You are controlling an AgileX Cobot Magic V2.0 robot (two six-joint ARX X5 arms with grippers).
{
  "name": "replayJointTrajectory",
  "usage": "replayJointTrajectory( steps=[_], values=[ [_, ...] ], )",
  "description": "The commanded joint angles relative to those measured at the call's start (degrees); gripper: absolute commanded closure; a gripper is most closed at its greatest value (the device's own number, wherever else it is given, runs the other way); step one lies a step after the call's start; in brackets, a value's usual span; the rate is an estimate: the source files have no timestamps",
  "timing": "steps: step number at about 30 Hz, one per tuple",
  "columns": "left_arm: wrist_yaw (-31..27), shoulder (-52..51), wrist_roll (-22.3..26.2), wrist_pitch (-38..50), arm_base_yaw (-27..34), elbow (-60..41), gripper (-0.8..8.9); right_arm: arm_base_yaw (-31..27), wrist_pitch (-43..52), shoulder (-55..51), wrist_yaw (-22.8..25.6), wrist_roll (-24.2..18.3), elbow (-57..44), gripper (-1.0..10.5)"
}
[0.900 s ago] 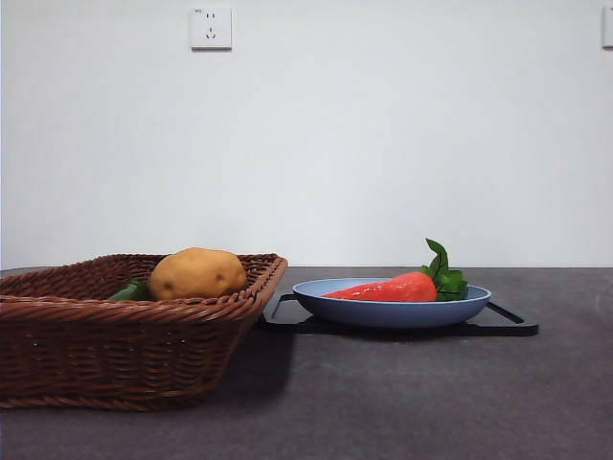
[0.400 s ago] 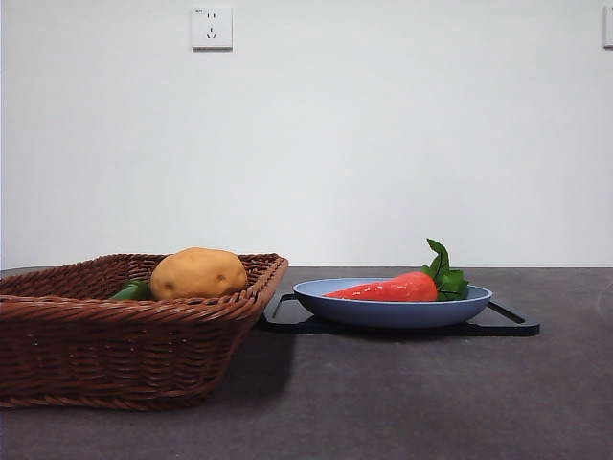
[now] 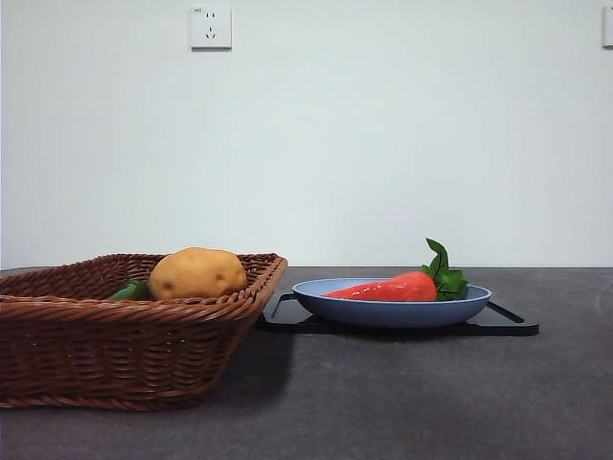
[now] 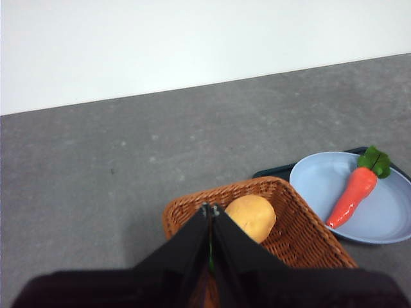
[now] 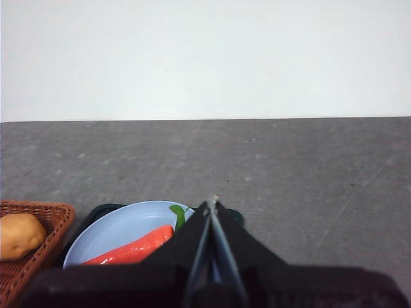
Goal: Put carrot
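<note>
Two grippers wait with jaws pressed together: the left gripper (image 4: 210,208) held back short of the wicker basket (image 3: 115,350) holding the potato (image 3: 197,272), the right gripper (image 5: 211,202) short of the blue plate (image 3: 383,311), where the carrot (image 3: 388,288) lies, leaves rightward.

Front view: wicker basket (image 3: 115,335) sits on the surface (image 3: 402,402) at left, nearest the camera. Potato (image 3: 197,273) lies in the basket, a green vegetable (image 3: 129,290) just beside it on its left. Plate (image 3: 391,309) stands right of the basket, further back, on a flat tray (image 3: 512,326). Carrot (image 3: 388,288) lies on the plate, leaf end to the right. Wall socket (image 3: 211,27) is on the wall behind, above the basket.
</note>
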Motion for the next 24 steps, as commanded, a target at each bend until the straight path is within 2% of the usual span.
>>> replayJointTrajectory(
  steps=[1, 3, 7, 14, 18, 24],
  values=[
    [-0.87, -3.74, 4.48, -1.29, 0.94, 0.35, 8.05, 0.22, 0.63, 0.15, 0.35, -0.22, 0.48, 9.4],
    [-1.11, -7.41, 6.71, -3.82, 2.75, 0.22, 8.05, 0.22, 0.63, 0.17, 0.35, -0.22, 0.48, 9.4],
    [-1.07, -14.49, 6.08, -4.83, 7.78, -2.73, 8.05, 0.22, 0.63, 0.17, 0.35, -0.22, 0.48, 9.4],
    [-1.25, -24.65, 6.29, 3.74, 15.93, -16.81, 8.05, 0.22, 0.63, 0.17, 0.35, -0.22, 0.48, 9.4],
    [-1.07, -28.83, 6.05, 7.13, 17.77, -25.27, 8.05, 0.22, 0.63, 0.17, 0.35, -0.22, 0.48, 9.4],
    [-1.14, -34.21, 5.79, 7.58, 17.88, -33.66, 8.05, 0.22, 0.63, 0.17, 0.35, -0.22, 0.48, 9.4]
  ],
)
